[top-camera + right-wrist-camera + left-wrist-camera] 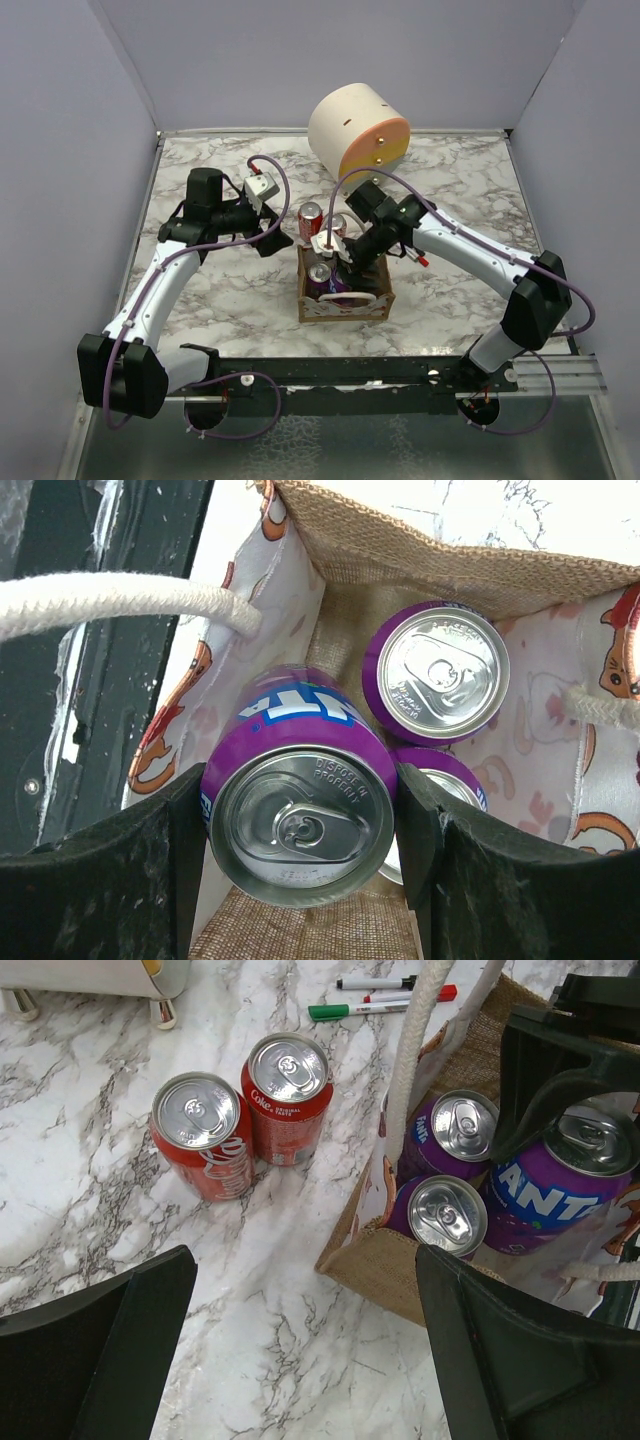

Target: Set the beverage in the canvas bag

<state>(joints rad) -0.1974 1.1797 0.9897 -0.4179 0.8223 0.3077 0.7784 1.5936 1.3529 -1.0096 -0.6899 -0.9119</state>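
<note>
The tan canvas bag (345,300) with white looped handles stands mid-table; it also shows in the left wrist view (400,1260) and the right wrist view (450,565). My right gripper (337,256) (300,815) is shut on a purple Fanta can (300,825) (560,1180), held tilted inside the bag's mouth. Two more purple cans (437,670) (447,1215) stand in the bag. My left gripper (275,238) (305,1345) is open and empty over the marble just left of the bag. Two red Coke cans (200,1130) (288,1085) stand on the table behind the bag (311,217).
A big cream-and-orange round box (358,130) stands at the back centre. Green, black and red markers (360,1008) lie on the marble behind the bag. Purple walls close in the table on the left, back and right.
</note>
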